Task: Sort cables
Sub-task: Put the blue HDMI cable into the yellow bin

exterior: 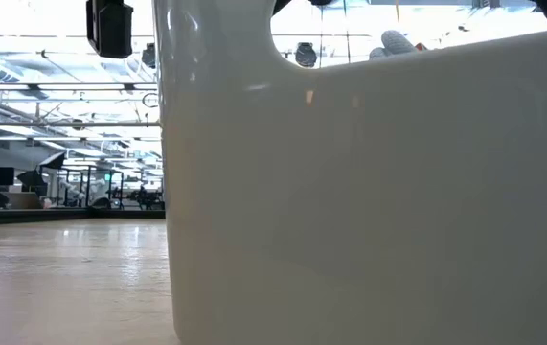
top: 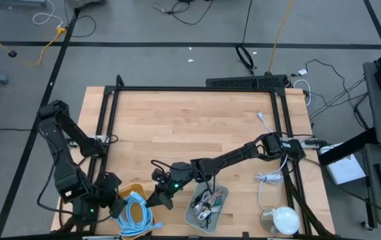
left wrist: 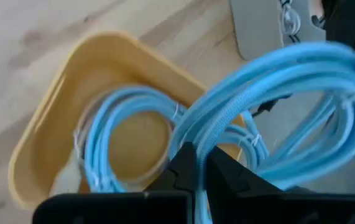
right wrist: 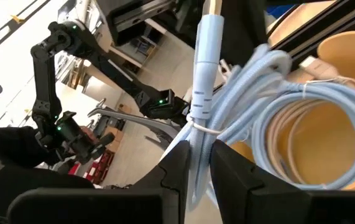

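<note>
While both claws sat over the yellow bin (top: 134, 195) | left claw (left wrist: 197, 163) pinched a blue cable loop (left wrist: 276, 93) | right claw (right wrist: 201, 157) clamped the same blue cable (right wrist: 276, 106) | grey tray (top: 207, 205) just beside.

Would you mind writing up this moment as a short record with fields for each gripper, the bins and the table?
left gripper: shut on light-blue cable, above the yellow bin
right gripper: shut on the same light-blue cable coil beside the yellow bin
yellow bin contents: light-blue loops
grey tray: holds small mixed cable bundles
table: wooden, far half bare
low view: blocked by a white object
</note>
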Available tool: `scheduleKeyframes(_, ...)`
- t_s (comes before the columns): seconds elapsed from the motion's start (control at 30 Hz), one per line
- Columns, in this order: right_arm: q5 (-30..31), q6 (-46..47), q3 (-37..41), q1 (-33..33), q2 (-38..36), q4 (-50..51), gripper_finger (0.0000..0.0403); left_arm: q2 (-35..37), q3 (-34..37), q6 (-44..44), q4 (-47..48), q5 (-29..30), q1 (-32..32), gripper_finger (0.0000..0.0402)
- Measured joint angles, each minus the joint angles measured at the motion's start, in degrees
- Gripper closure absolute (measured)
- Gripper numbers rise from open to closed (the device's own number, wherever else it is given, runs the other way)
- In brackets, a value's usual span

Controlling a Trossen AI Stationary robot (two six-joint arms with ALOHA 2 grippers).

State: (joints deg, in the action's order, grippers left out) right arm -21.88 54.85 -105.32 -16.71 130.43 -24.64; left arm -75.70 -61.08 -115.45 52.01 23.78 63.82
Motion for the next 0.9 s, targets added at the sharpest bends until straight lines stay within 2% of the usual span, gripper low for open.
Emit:
scheduleKeyframes(0.4, -1.4, -0.6, 0.0, 0.6, -0.1, 2.5, 0.0357, 0.0, -0.1, -16.7, -2.8, 0.0, 8.3, 0.039)
scheduleKeyframes(0.57, -5.8, -3.6, -0.1, 0.4, -0.4, 3.5, 0.0345, -0.1, -1.0, -17.6, -1.6, -4.3, 9.4, 0.039)
scheduleKeyframes(0.9, -5.4, -4.9, 0.0, -0.2, -1.6, 2.8, 0.0311, 0.0, -1.1, -17.6, 2.9, -3.4, 6.8, 0.039)
